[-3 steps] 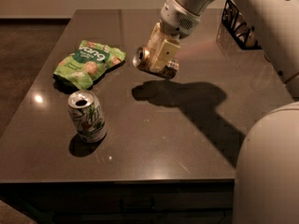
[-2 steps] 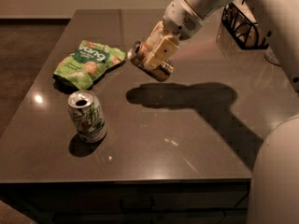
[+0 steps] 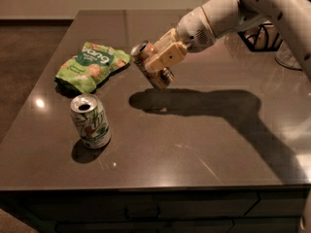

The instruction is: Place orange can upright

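Observation:
The orange can point(image 3: 150, 64) has a coppery label and a silver top. My gripper point(image 3: 163, 62) is shut on it and holds it tilted above the middle of the dark table point(image 3: 194, 140), its silver top pointing up and to the left. The can's lower end hangs a little above the tabletop, over its own shadow. My arm reaches in from the upper right.
A white and green can point(image 3: 91, 121) stands upright at the front left. A green snack bag point(image 3: 90, 65) lies at the back left, just left of the held can. A black wire rack point(image 3: 260, 35) stands at the back right.
My gripper has moved left and a little forward with the orange can, which now stands more upright than before.

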{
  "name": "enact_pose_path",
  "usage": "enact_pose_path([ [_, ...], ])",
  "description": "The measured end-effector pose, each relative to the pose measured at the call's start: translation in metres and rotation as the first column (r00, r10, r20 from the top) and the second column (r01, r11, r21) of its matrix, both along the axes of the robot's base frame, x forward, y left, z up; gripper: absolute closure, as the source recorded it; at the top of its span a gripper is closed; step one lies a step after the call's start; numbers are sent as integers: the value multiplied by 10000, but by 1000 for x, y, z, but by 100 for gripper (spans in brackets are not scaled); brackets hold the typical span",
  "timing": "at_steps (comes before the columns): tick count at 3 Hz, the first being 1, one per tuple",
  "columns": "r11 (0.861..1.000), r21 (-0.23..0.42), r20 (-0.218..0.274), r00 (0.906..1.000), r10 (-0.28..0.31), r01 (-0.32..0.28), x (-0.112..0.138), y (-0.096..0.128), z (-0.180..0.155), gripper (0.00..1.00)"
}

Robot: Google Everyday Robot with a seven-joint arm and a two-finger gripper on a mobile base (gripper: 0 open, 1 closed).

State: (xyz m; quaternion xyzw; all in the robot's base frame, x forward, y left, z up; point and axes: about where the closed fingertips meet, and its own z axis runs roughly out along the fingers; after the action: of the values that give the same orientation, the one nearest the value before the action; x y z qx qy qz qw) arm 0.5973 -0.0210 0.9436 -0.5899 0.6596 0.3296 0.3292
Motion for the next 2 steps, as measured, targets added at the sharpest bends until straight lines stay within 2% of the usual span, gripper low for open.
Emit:
enact_pose_path([
  [1, 9941, 777, -156, 9971, -744, 754, 1, -1, -11, 100],
  [2, 9689, 1987, -421, 9890, -1421, 1477, 4, -3, -22, 100],
])
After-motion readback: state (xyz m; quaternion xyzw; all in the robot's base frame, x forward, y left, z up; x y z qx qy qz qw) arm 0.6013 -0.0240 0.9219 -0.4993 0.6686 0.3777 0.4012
